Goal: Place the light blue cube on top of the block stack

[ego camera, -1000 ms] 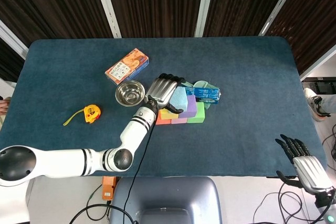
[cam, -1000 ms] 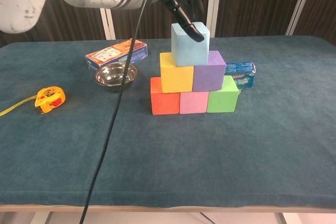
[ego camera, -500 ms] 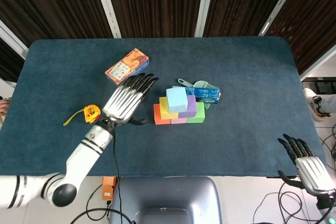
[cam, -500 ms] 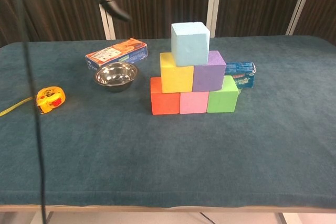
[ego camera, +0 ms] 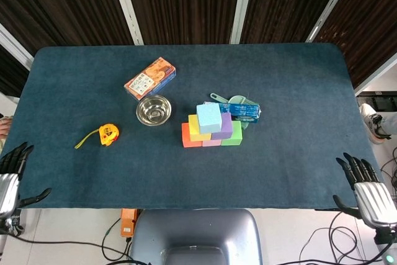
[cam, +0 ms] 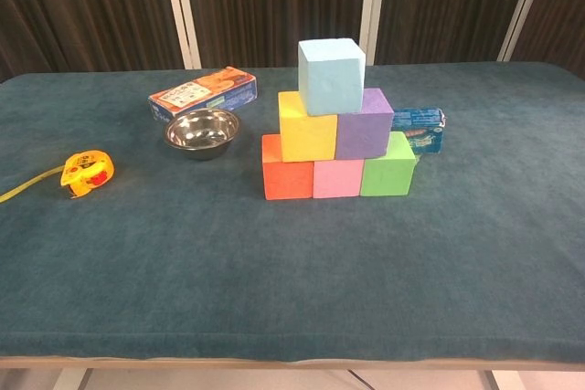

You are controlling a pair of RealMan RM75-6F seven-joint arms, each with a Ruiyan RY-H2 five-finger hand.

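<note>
Your light blue cube [cam: 331,75] crowns the block stack [cam: 336,160], seemingly light, stiff foam best gripped by opposite faces; left hand [ego camera: 9,178] and right hand [ego camera: 366,187], at seven and five o'clock, spread empty.

I see the light blue cube [ego camera: 209,116] atop the block stack [ego camera: 211,131] mid-frame; my left hand [ego camera: 10,180] and right hand [ego camera: 367,188] sit empty, fingers spread, at the lower corners.
</note>
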